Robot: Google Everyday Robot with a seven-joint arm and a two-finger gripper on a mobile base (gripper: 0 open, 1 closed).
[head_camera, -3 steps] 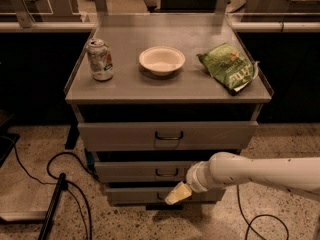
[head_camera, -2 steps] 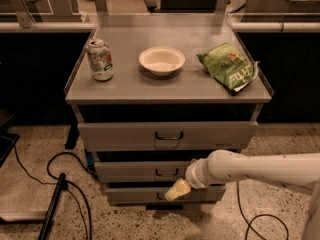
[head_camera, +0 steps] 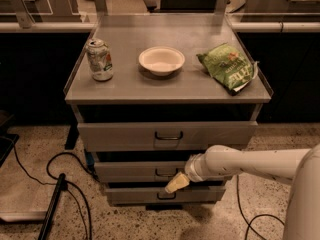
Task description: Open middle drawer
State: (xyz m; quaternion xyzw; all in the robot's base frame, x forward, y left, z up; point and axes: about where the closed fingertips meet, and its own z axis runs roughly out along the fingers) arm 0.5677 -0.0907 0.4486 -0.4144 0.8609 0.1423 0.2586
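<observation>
The middle drawer (head_camera: 130, 171) is the second of three grey drawers in a metal cabinet, with a small dark bar handle (head_camera: 165, 173) at its centre. Its front stands a little forward of the cabinet body. My gripper (head_camera: 177, 183) comes in from the right on a white arm (head_camera: 250, 164). Its pale tip sits just below and to the right of the middle drawer's handle, in front of the gap above the bottom drawer (head_camera: 150, 194).
The top drawer (head_camera: 125, 134) has a handle with a label recess. On the cabinet top (head_camera: 130, 91) stand a soda can (head_camera: 100, 60), a white bowl (head_camera: 161, 60) and a green chip bag (head_camera: 229, 68). Black cables (head_camera: 65, 194) lie on the floor at left.
My arm and gripper have shifted slightly to the left, closer to the middle drawer's handle. The drawers have not moved.
</observation>
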